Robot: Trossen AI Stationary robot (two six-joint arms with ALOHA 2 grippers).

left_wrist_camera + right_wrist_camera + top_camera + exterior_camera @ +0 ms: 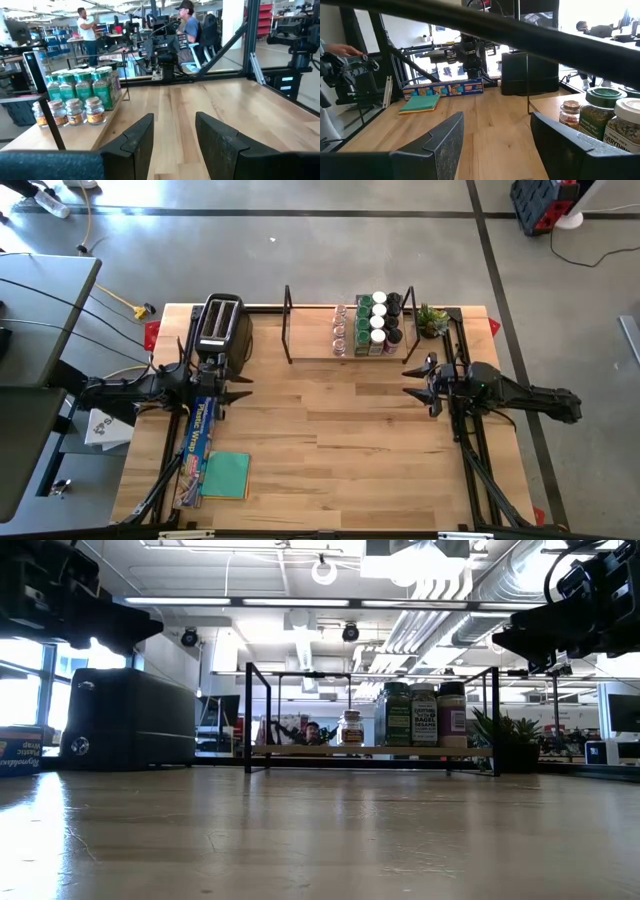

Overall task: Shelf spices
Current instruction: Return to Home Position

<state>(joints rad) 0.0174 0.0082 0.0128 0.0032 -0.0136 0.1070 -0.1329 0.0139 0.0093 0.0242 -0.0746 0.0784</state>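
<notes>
Concrete floor [300,250], grey with dark tape lines, is seen all round the table. Open ceiling [430,600] with ducts and strip lights is seen in the low view. A standing person [87,30] and a seated person [190,25] are visible far beyond the table in the left wrist view. A grey desk [40,320] is placed left of the table.

Table [330,440]: light wood planks, middle bare. Shelf [310,345] is set at the far edge, right of centre. It is flanked by the toaster [219,325] on its left and the plant [432,320] just beside its right end frame. The left half of its board is bare.

Left gripper [238,380] is held above the table's left side, just near of the toaster, pointed right. Its jaws are spread and nothing is held. Right gripper [412,380] is held above the right side, just near of the shelf's right end, pointed left. Its jaws are likewise spread and nothing is held.

Plastic wrap box [198,440] and green pad [225,475] are laid side by side at the near left.

Spices [372,323] are grouped on the shelf's right half in rows running near to far: clear jars leftmost, then green lids, white lids, dark lids rightmost.
</notes>
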